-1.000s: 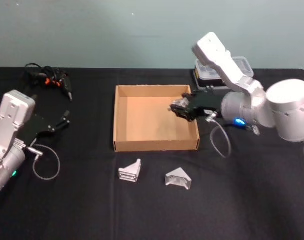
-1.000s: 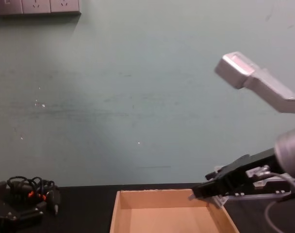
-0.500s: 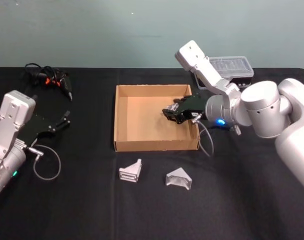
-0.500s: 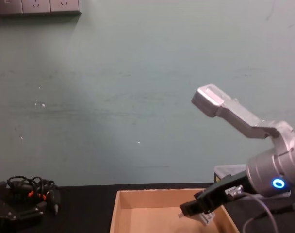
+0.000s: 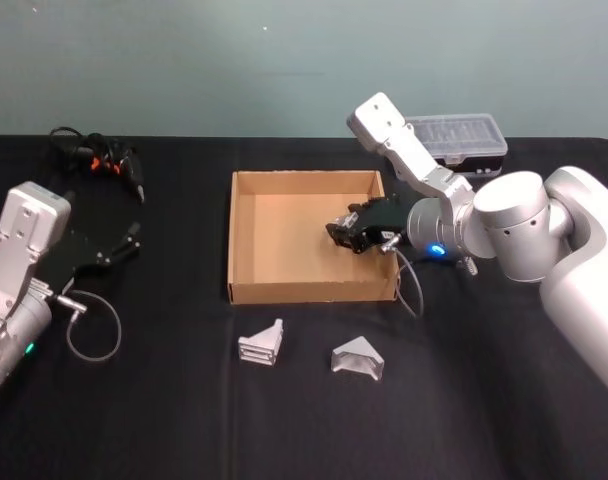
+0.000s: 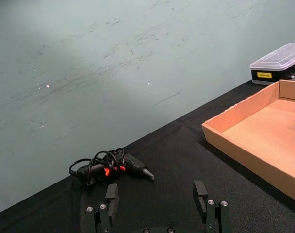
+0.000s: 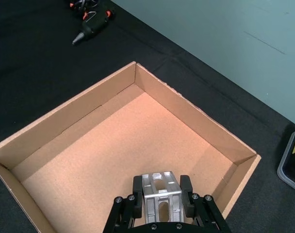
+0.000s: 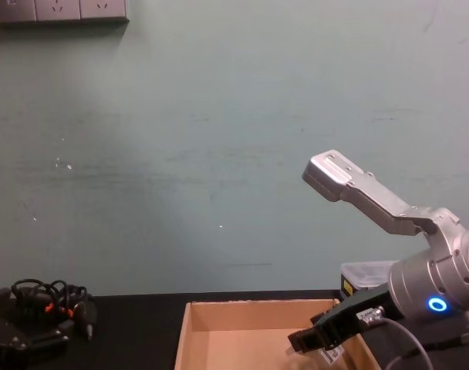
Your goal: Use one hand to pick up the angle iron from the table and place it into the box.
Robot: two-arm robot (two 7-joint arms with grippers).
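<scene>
The right gripper (image 7: 161, 187), clamped on the angle iron (image 7: 159, 195) above the cardboard box's (image 5: 314, 291) right side, should sink near its floor before releasing, lest it bounce; the left gripper (image 6: 156, 190) idles spread at far left.

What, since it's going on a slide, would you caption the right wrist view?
Right gripper, shut on an angle iron, poised over the tan cardboard box on the black table.

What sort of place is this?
Likely a robotics test lab: a black table, bare wall with sockets, right gripper holding an angle iron over a cardboard box, left gripper parked.
</scene>
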